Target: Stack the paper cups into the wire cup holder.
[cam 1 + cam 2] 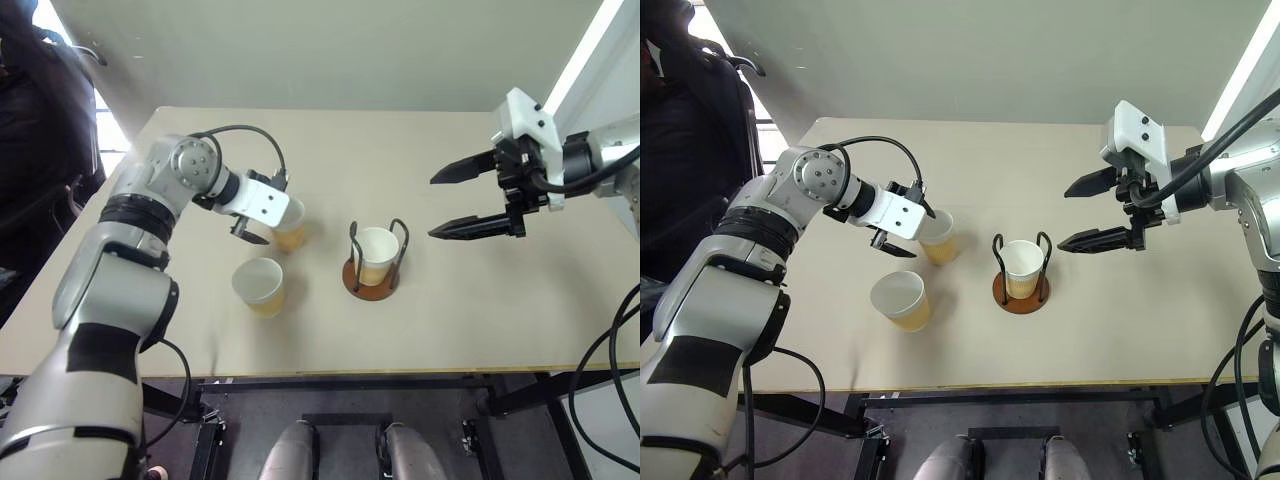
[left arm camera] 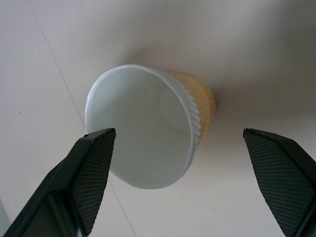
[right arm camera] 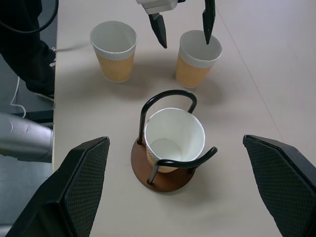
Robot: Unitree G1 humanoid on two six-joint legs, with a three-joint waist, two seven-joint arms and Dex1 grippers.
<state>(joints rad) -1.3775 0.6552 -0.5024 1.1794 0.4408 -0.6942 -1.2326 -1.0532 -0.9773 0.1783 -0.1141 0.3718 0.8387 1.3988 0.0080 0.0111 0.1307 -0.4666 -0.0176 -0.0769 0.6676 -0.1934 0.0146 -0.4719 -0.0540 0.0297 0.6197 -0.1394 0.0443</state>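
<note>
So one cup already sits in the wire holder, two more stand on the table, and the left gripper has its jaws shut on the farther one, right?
Not quite. The left gripper has its jaws open above the farther cup, not shut on it, as the right wrist view shows. The rest holds: one cup sits in the wire holder.

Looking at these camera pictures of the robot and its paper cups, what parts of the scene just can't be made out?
- Farther loose cup: in the head views the left gripper covers part of its rim, so contact cannot be told.
- Cup in the wire cup holder: its lower wall sits behind the wire loops and its own rim.
- Person at the table's far left corner: cut off by the picture's edge.
- Right gripper: its wrist view cuts off both fingers.
</note>
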